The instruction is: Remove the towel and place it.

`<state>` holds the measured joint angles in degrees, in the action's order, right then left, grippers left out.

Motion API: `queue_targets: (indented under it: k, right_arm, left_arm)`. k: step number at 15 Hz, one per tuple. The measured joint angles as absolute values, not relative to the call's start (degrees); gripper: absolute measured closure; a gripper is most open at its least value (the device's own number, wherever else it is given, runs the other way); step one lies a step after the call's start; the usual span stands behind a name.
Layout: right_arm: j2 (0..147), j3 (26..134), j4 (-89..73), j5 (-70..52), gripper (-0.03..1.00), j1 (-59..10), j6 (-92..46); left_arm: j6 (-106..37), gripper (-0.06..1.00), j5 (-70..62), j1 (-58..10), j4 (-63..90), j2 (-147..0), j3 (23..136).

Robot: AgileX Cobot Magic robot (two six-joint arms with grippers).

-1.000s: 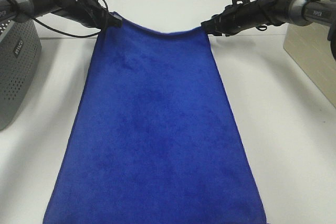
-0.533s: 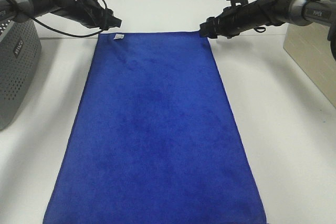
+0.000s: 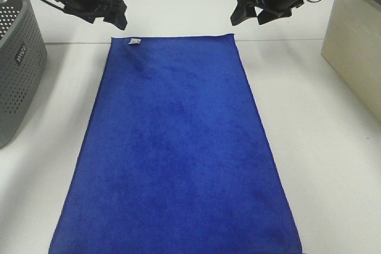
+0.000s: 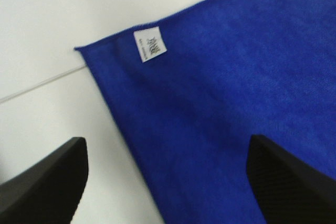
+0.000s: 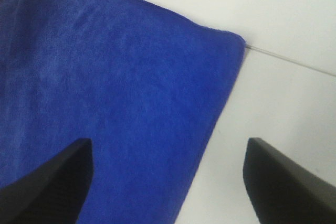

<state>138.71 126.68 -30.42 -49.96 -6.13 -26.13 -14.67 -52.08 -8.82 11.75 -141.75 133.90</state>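
Note:
The towel (image 3: 178, 147) lies spread flat on the white table, a deep blue rectangle running from the far middle to the near edge of the exterior view. Its white tag (image 3: 134, 41) sits at the far left corner. My left gripper (image 3: 108, 13) hovers open just above and behind that corner, holding nothing. In the left wrist view the towel (image 4: 220, 103) and tag (image 4: 149, 45) lie below the left gripper (image 4: 165, 182). My right gripper (image 3: 250, 11) hangs open above the far right corner. Beneath the right gripper (image 5: 168, 182) the towel (image 5: 105, 87) lies flat.
A grey perforated basket (image 3: 18, 69) stands at the left edge of the table. A beige box (image 3: 354, 46) stands at the right edge. White table surface (image 3: 321, 147) shows on both sides of the towel.
Both grippers opened and let go of the towel's far corners, then rose and drew back. The far edge dropped and now lies flat on the table.

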Motion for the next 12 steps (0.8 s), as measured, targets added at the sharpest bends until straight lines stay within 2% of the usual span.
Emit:
queue_targets:
  k: [1,2,4,7,12]
  right_arm:
    - [138.71,126.68,-30.42,-49.96,0.19,-6.13,-26.13]
    - [136.08,126.68,-26.81,-53.11,0.19,-6.13,-21.54]
    - [129.60,126.68,-22.12,-59.76,0.19,-6.13,-16.10]
    - [122.56,126.68,-20.74,-64.34,0.19,-6.13,-12.26]
    - [115.34,126.68,-17.76,-69.39,0.19,-1.78,-7.39]
  left_arm:
    - [-14.67,0.16,-52.08,-8.82,11.75,-141.75,133.90]
    - [-7.85,0.16,-57.47,-8.82,7.62,-138.14,133.90]
    - [-2.92,0.15,-63.08,-8.82,3.78,-132.58,133.90]
    - [-0.74,0.15,-68.01,-8.59,-1.60,-125.71,133.90]
    - [-0.57,0.15,-69.39,-0.69,-4.98,-118.43,133.90]
